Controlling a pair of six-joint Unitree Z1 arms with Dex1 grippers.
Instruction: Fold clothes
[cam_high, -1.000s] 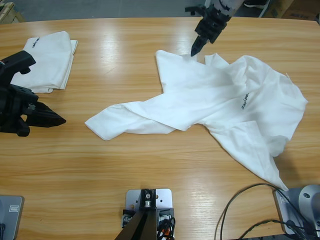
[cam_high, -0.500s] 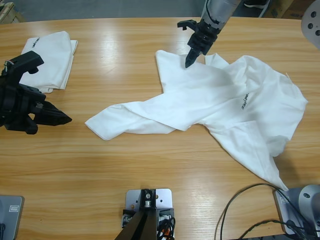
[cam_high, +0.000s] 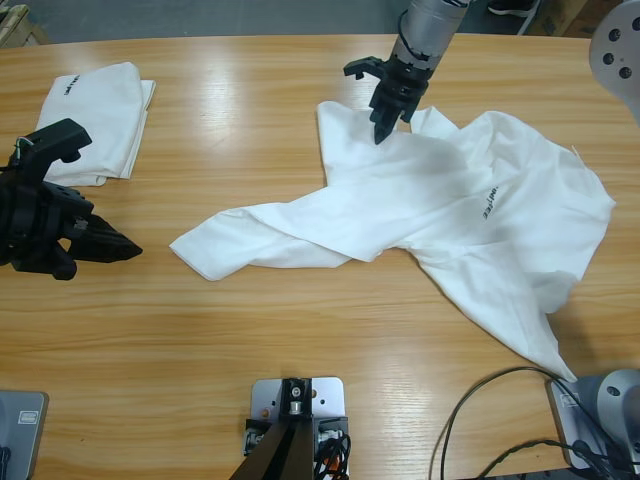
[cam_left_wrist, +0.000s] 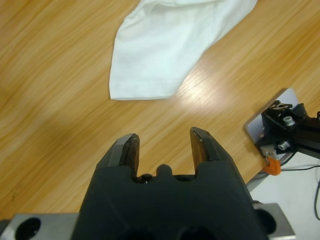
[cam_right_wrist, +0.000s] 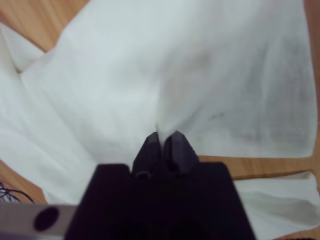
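A long table (cam_high: 250, 330) of glossy, pale wood with streaked grain carries two white T-shirts of soft, matte cloth. The crumpled T-shirt (cam_high: 470, 215) sprawls across the middle and right of the table in loose, rounded folds. One long twisted flap runs out to the left and ends in a blunt rounded corner, and a narrow point trails toward the near right edge. A small line of black lettering (cam_high: 487, 200) sits on its body.

The right gripper (cam_high: 381, 132) comes down from the far edge of the table onto the shirt's far left corner. In the right wrist view its black jaws are clenched on a pinch of the white cloth, which gathers into fine radiating creases at the tips (cam_right_wrist: 163, 137).

The folded T-shirt (cam_high: 92, 120) lies flat at the far left as a neat layered rectangle, with its own tiny black mark near the far edge.

The left gripper (cam_high: 118, 245) hovers over bare wood near the left edge, just in front of the folded shirt. Its jaws are spread apart with nothing between them. Its wrist view shows their wedge-shaped tips aimed toward the rounded end of the long flap (cam_left_wrist: 150, 60), well apart from it.
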